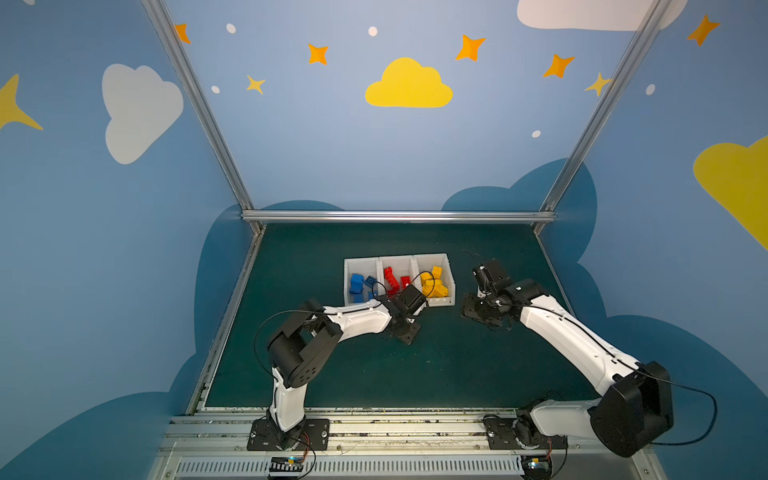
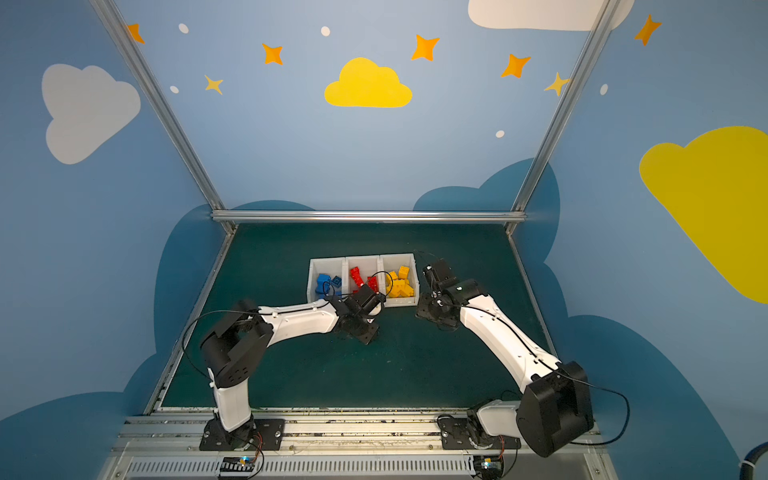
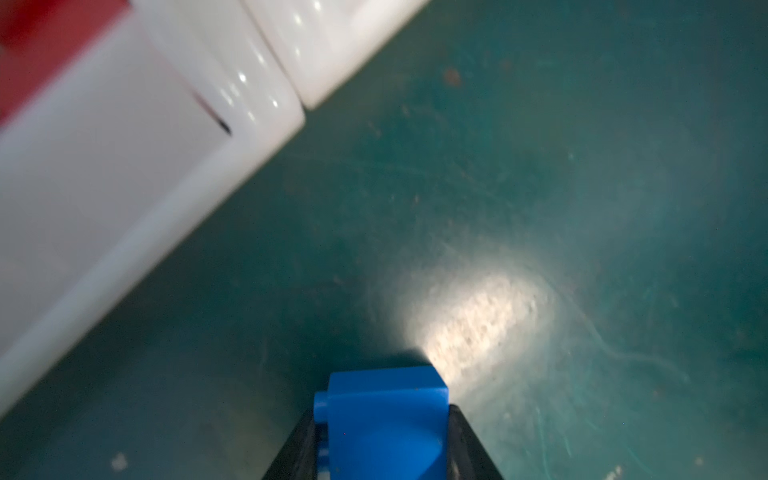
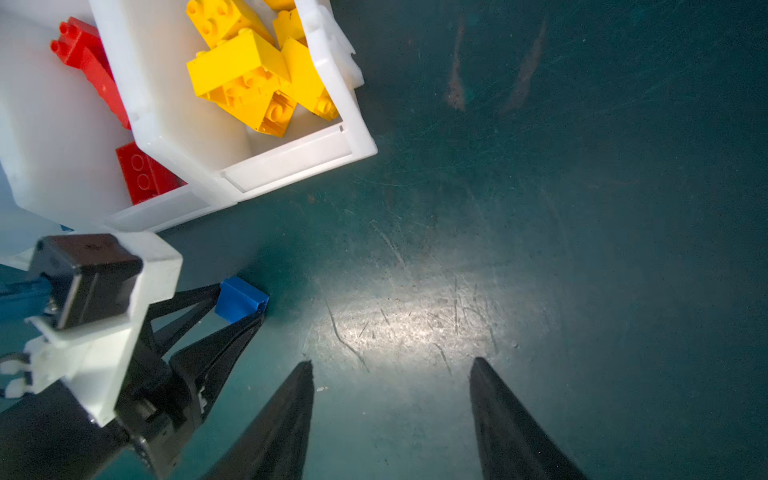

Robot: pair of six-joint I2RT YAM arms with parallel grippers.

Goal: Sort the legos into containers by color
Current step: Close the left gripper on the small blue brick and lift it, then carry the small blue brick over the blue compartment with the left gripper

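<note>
Right wrist: end bin (image 4: 360,139) w/ yellow bricks (image 4: 245,70), mid bin (image 4: 162,210) w/ red bricks (image 4: 143,176). Left tool (image 4: 241,304) clenched on blue brick (image 4: 237,296); right tool (image 4: 392,361) released.

Left arm (image 1: 357,320): elbow raised high, white forearm reached in toward the middle, wrist bent downward.
Left gripper (image 4: 242,306): black fingers pinched on a small blue brick (image 3: 386,419), tips pointing down.
Right arm (image 1: 575,347): stretched forward from its base, wrist tipped down.
Right gripper (image 4: 392,365): jaws stood wide apart, near the left gripper but not touching it.
</note>
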